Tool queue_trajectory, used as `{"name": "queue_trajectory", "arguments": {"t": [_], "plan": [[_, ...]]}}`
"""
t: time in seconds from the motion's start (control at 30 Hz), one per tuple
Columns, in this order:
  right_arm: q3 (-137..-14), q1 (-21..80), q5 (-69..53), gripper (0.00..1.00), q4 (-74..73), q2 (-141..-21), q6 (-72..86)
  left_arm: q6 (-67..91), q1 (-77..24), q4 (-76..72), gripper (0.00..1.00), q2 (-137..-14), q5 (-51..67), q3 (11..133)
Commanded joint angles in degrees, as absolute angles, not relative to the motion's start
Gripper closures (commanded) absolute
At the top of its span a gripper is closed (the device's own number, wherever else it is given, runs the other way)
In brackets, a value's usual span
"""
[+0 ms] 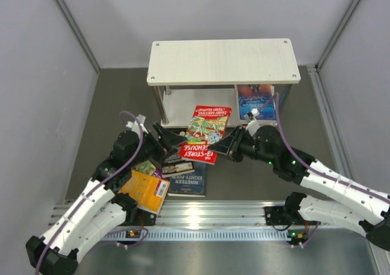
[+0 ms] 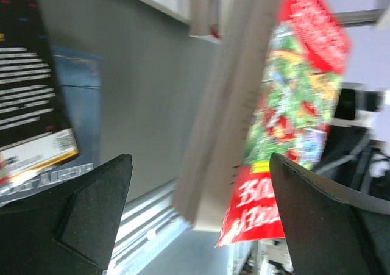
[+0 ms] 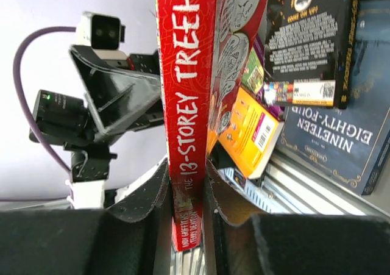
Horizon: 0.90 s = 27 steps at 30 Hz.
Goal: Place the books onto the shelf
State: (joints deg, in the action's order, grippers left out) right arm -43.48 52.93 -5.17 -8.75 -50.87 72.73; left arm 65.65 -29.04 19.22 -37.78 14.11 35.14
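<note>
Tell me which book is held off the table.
The red 13-Storey Treehouse book, clamped in the right hand; the other books lie piled on the table or sit in the shelf.

The red book (image 2: 292, 122) is blurred in the left wrist view, its spine title runs off the right wrist view's top, and the shelf (image 1: 223, 61) hides part of a blue book (image 1: 255, 98).

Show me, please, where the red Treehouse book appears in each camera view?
Top external: the book is at centre, before the shelf, in the right gripper.
Left wrist: right of centre, blurred, framed by the left gripper.
Right wrist: centre, spine upright, clamped.
Shared landmark: the black barcoded book.
</note>
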Motion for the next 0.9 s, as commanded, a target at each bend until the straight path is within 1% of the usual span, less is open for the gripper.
{"name": "queue_trajectory", "arguments": {"t": [0.0, 0.1, 0.23, 0.3, 0.43, 0.5, 0.67, 0.87], "plan": [[-42.98, 51.68, -10.37, 1.0, -1.32, -49.13, 74.97, 72.76, -28.83, 0.54, 0.01, -36.48, 18.72, 32.09], [-41.49, 50.89, -12.04, 1.0, 2.19, -49.13, 76.2, 75.31, -28.83, -4.64, 0.01, -35.69, 19.6, 30.24], [-38.42, 49.66, -14.15, 1.0, 9.04, -49.57, 79.79, 76.29, -28.83, -5.45, 0.01, -34.54, 20.74, 29.09], [-37.62, 49.05, -14.94, 1.0, 12.37, -49.74, 81.03, 74.89, -28.83, -3.35, 0.01, -34.1, 21.53, 29.27], [-35.17, 48.6, -16.17, 1.0, 18.79, -50.27, 84.98, 72.6, -28.83, 5.43, 0.01, -33.14, 21.8, 29.27], [-33.84, 48.6, -16.44, 1.0, 24.05, -50.71, 86.91, 72.6, -28.83, 6.5, 0.01, -32.61, 22.41, 28.39], [-30.24, 48.52, -16.44, 1.0, 30.66, -50.54, 91.4, 72.07, -28.83, 9.75, 0.01, -31.38, 20.92, 26.46], [-27.6, 48.6, -16.7, 1.0, 34.01, -49.75, 92.37, 77.6, -28.83, 3.35, 0.02, -28.22, 20.22, 23.65]]}}
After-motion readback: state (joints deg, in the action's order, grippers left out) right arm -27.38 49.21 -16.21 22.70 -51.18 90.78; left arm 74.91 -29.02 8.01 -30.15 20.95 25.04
